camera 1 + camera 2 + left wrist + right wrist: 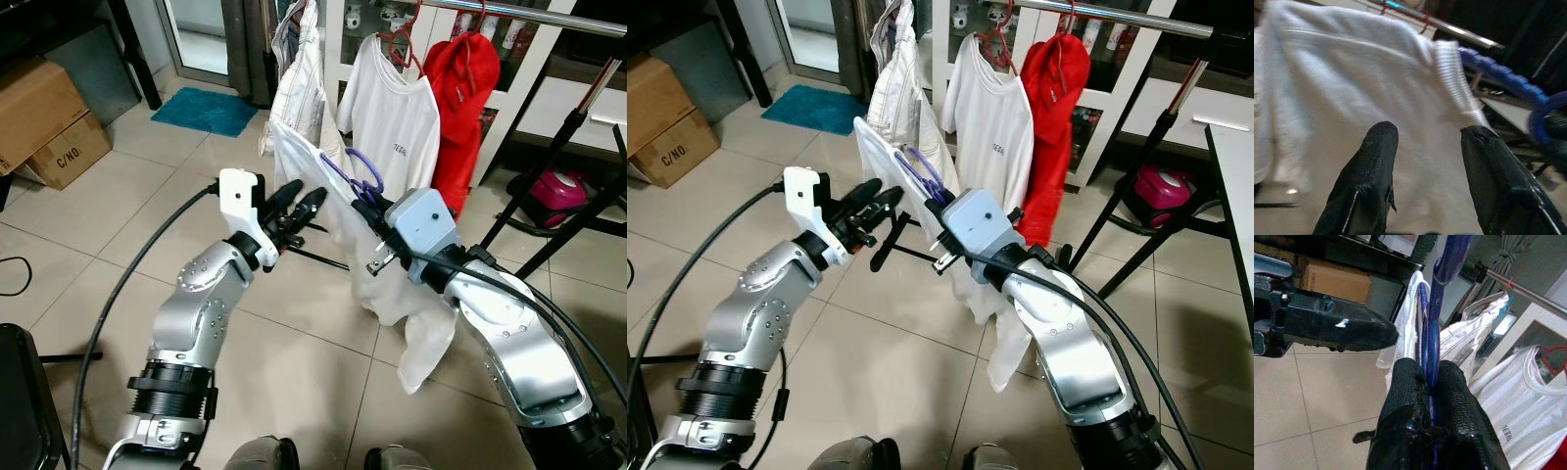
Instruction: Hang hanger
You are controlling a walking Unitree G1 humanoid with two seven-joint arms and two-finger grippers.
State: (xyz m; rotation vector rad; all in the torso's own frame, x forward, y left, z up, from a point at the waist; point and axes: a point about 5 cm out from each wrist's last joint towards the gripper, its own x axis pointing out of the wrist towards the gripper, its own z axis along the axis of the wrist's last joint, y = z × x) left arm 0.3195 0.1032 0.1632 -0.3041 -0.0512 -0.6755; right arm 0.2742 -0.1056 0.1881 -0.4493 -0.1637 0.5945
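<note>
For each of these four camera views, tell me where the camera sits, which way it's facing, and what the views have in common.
Left eye view: on the head, facing forward and down; left gripper and right gripper before a metal clothes rail.
Right eye view: same scene, other eye.
Left wrist view: along open black fingers at the white garment.
Right wrist view: along fingers shut on the purple plastic hanger.
Shared: hanger and white garment show in all four views.
</note>
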